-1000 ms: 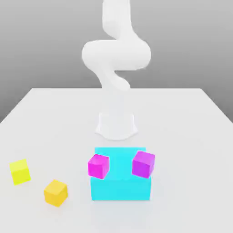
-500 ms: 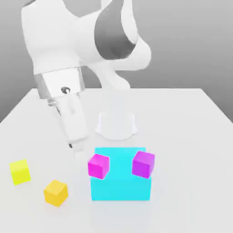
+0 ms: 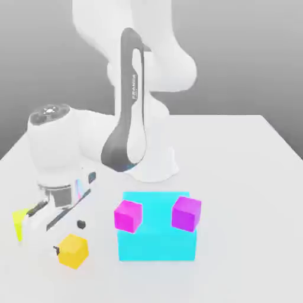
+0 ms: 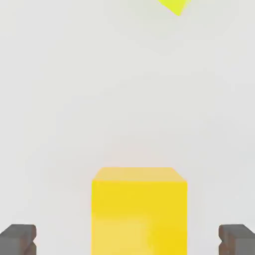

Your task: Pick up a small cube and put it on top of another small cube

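Observation:
The small amber cube [image 3: 73, 251] sits on the white table near the front, on the exterior view's left. My gripper [image 3: 69, 237] hangs low just above and behind it, open, its dark fingertips [image 3: 81, 224] spread to either side of the cube. In the hand view the amber cube [image 4: 139, 209] lies between the two grey fingertips [image 4: 19, 239], with clear gaps on both sides and nothing held. The lemon-yellow cube [image 3: 19, 223] stands farther to the exterior view's left, partly hidden by my hand; a corner of the lemon-yellow cube [image 4: 174, 6] shows in the hand view.
A large cyan block [image 3: 157, 242] stands to the exterior view's right of the amber cube. A magenta cube [image 3: 128, 215] sits on its left side and a purple cube [image 3: 186, 213] on its right side. The arm's base [image 3: 152, 163] stands behind the block.
The arm has swung down and toward the exterior view's left. The hand has dropped from high above the table to just over the amber cube, covering part of the lemon-yellow cube. The cubes have not moved.

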You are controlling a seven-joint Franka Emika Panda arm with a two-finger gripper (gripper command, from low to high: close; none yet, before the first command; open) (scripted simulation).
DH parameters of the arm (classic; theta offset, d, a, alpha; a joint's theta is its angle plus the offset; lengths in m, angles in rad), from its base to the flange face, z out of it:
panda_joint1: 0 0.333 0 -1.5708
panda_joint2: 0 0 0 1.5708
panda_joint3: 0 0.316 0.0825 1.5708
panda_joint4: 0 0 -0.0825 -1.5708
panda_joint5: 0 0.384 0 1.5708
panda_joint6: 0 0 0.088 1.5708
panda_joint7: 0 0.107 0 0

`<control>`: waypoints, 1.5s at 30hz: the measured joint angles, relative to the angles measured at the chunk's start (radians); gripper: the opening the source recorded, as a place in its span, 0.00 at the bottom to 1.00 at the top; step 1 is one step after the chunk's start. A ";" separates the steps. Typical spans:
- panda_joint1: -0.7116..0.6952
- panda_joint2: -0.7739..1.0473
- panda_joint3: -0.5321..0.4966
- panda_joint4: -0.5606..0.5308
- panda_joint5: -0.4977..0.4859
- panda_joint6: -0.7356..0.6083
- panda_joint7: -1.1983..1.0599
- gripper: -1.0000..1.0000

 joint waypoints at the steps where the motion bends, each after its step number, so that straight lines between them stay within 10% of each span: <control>1: -0.016 0.025 0.020 0.005 0.021 0.018 -0.015 0.50; 2: -0.038 0.048 0.045 0.009 0.032 0.035 -0.023 0.00; 19: 0.043 -0.158 -0.082 -0.036 -0.128 -0.123 0.109 0.00; 35: -0.165 -0.303 -0.277 -0.018 -0.245 -0.280 0.534 0.00; 44: -0.221 -0.125 -0.183 -0.004 -0.050 -0.130 0.412 0.00; 45: -0.231 -0.105 -0.169 -0.004 -0.029 -0.114 0.397 1.00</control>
